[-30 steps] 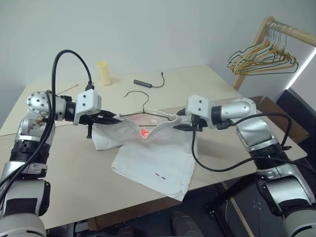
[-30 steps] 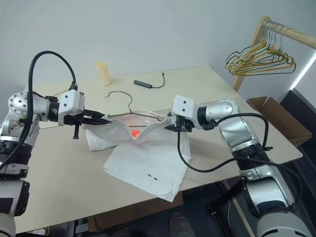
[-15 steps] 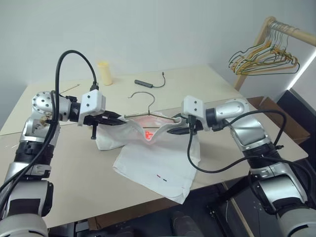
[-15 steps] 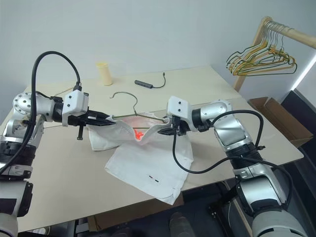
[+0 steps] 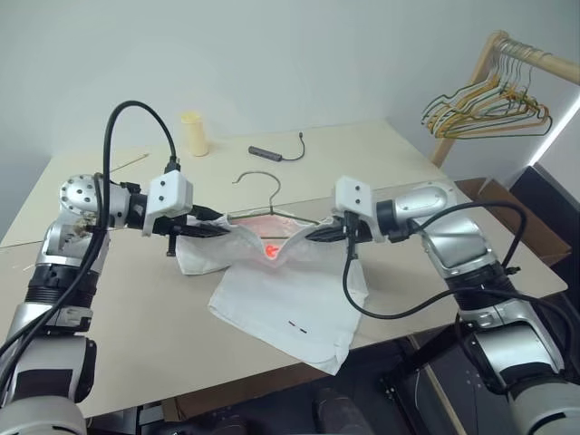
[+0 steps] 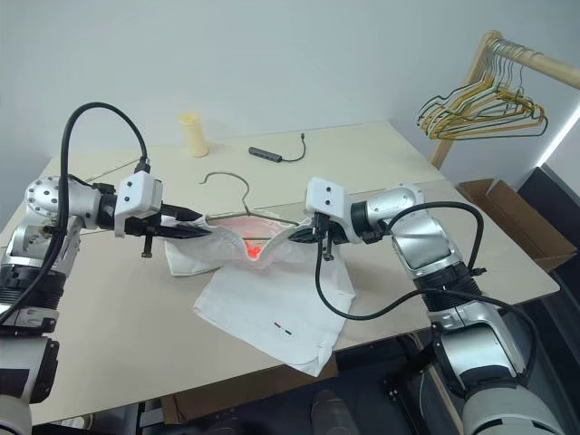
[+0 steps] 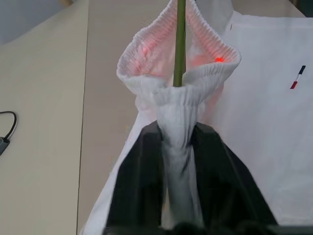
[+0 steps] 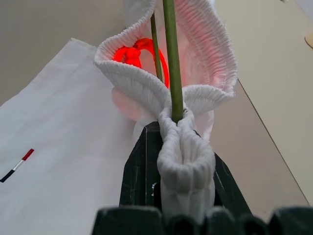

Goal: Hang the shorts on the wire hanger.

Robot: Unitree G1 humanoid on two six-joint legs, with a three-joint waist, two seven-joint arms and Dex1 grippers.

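White shorts (image 5: 288, 299) are held at frame centre above the beige table (image 5: 118, 317), the waistband stretched between both grippers. The left gripper (image 5: 216, 228) is open around one waistband end, the right gripper (image 5: 317, 236) pinched on the other. The wire hanger (image 5: 263, 195) is threaded inside the waistband.

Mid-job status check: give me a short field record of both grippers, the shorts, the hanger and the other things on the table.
left gripper: open around one end of the waistband, hanger wire running out of the cloth
right gripper: shut on the opposite end of the waistband, wire alongside
shorts: waistband stretched between the grippers and lifted; legs lie on the table, one hem over the near edge
wire hanger: hook sticks out behind the waistband, arms inside it
table: beige
far side of the table: pale yellow cup, dark cable
rack hangers: off to the right
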